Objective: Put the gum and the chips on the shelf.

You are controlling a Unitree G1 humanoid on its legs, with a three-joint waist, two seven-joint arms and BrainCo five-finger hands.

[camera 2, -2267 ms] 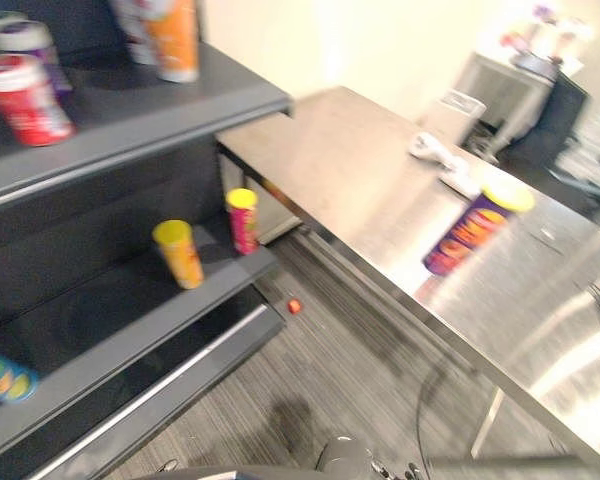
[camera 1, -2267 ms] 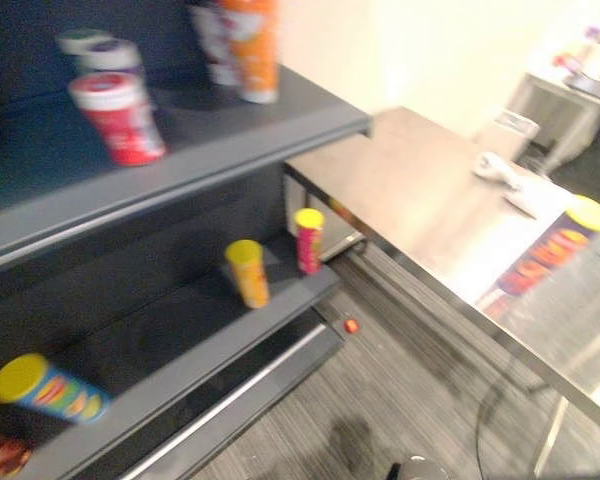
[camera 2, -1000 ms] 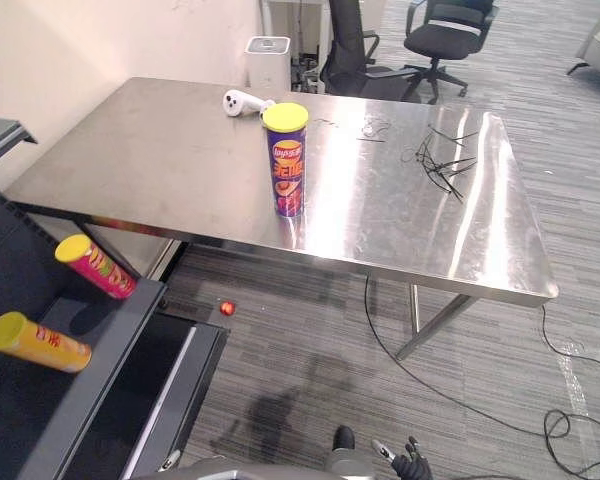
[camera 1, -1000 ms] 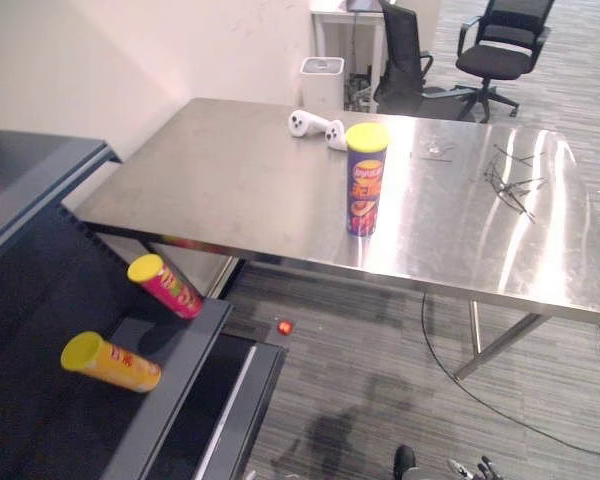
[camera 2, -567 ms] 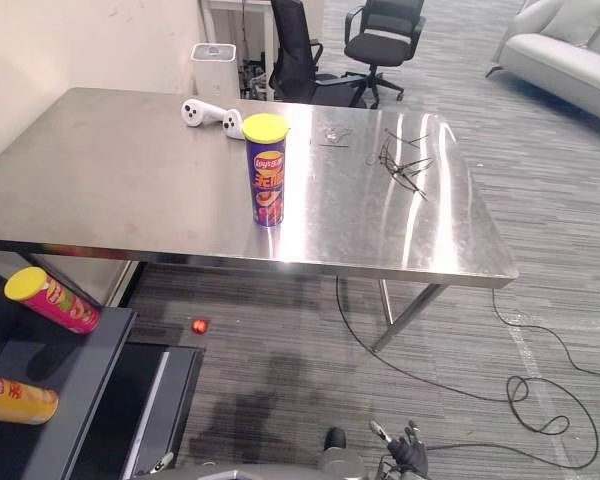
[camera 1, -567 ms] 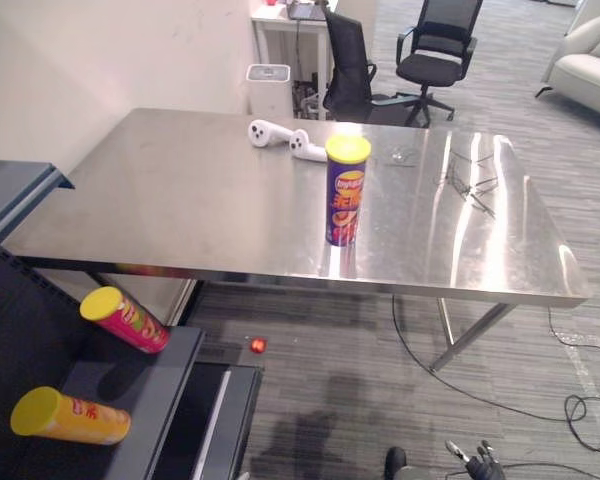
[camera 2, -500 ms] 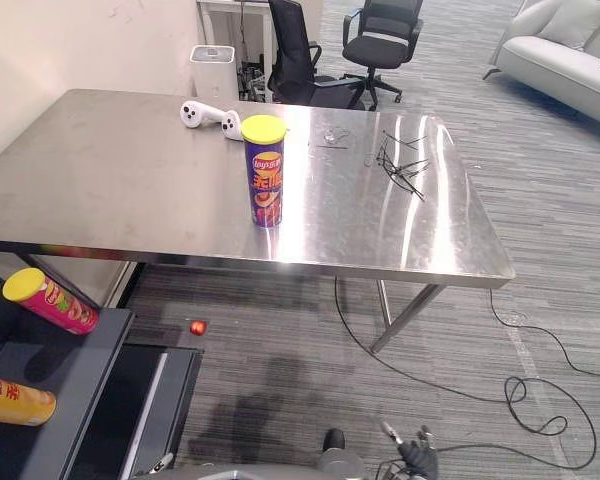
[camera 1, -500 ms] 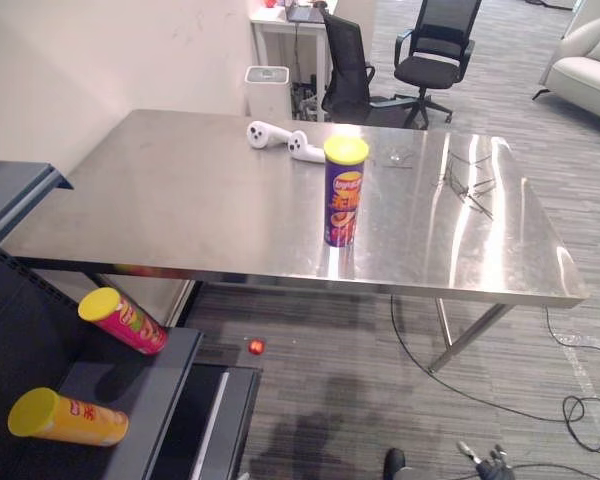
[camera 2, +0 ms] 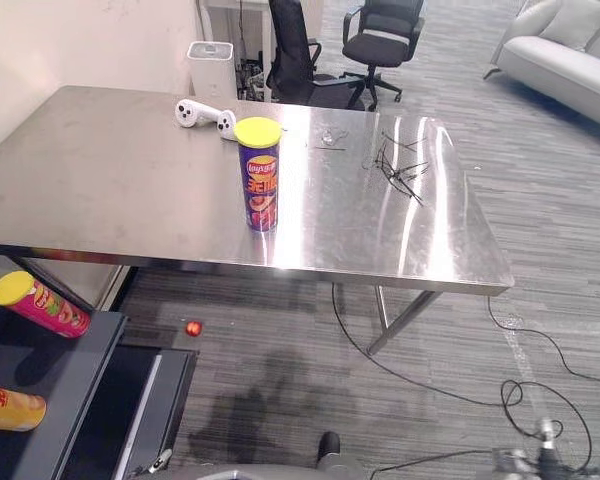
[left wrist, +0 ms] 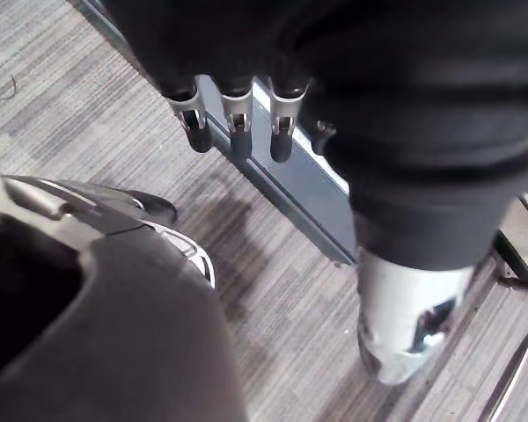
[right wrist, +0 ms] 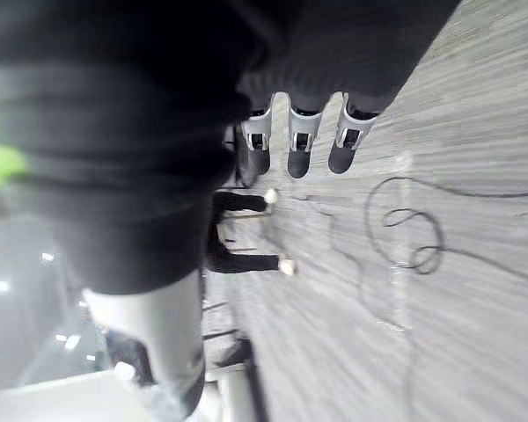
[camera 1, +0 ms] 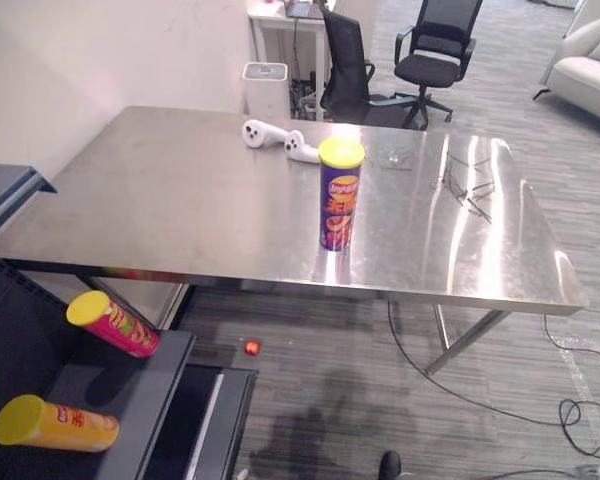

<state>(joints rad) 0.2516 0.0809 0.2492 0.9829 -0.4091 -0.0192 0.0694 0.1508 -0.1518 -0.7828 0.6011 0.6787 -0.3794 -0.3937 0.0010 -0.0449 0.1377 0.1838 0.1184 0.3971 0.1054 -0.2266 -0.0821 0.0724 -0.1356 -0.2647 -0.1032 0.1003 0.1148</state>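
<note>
A purple chips can (camera 1: 340, 195) with a yellow lid stands upright near the middle of the steel table (camera 1: 180, 210). The dark shelf (camera 1: 130, 400) is at the lower left, with a pink can (camera 1: 113, 324) and a yellow can (camera 1: 55, 424) standing on it. My left hand (left wrist: 238, 123) hangs over the grey floor beside the shelf's base, its fingers straight and holding nothing. My right hand (right wrist: 302, 141) hangs over the floor as well, fingers relaxed and empty. Both hands are low and far from the chips can.
Two white controllers (camera 1: 270, 135) lie behind the can, and thin wires (camera 1: 470, 185) lie on the table's right half. A small red thing (camera 1: 251, 347) is on the floor under the table. Office chairs (camera 1: 435, 50), a white bin (camera 1: 265, 80) and a sofa (camera 2: 570, 50) stand beyond.
The camera has swung from the shelf to the table, then shifted slightly. The can and the shelf items have not moved. The right hand at the bottom edge has drifted right.
</note>
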